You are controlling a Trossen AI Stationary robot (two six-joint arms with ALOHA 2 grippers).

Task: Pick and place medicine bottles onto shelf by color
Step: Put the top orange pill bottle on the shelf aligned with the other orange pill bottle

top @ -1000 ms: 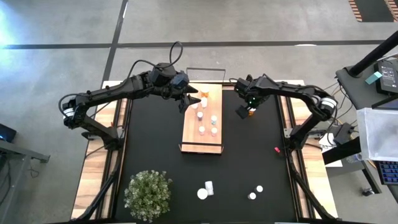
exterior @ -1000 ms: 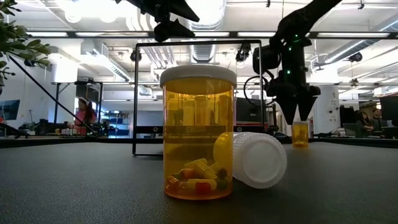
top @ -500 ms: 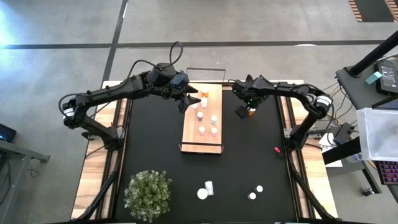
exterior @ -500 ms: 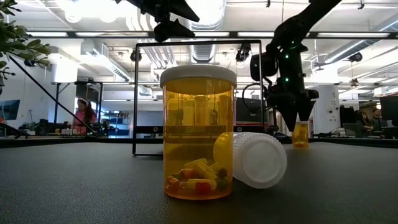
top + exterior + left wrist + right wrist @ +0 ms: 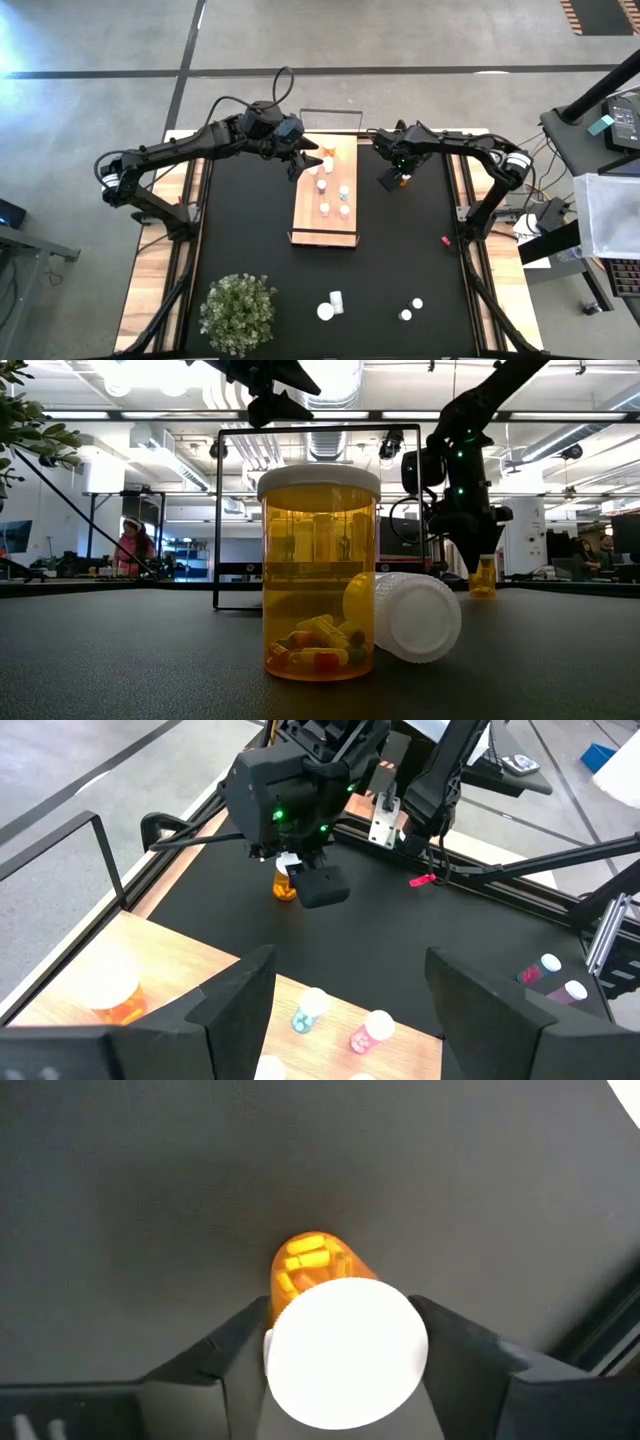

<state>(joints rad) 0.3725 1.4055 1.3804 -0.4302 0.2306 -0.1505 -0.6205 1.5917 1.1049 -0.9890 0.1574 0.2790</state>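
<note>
The right hand (image 5: 345,1342) straddles an upright orange bottle (image 5: 340,1320) on the black surface (image 5: 400,260), fingers (image 5: 225,1355) flanking its white cap, seemingly touching, presumably for lifting. The shelf (image 5: 325,222) lies beside it. The left hand (image 5: 350,985), open and empty, hovers over the shelf.

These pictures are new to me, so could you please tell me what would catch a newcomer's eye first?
Most striking is the big orange pill bottle standing right before the low camera, a capped bottle lying against it. On the black mat, the right gripper has its fingers against the white cap of a small orange bottle. The left gripper hovers open over the wooden shelf, where several small bottles stand.
</note>
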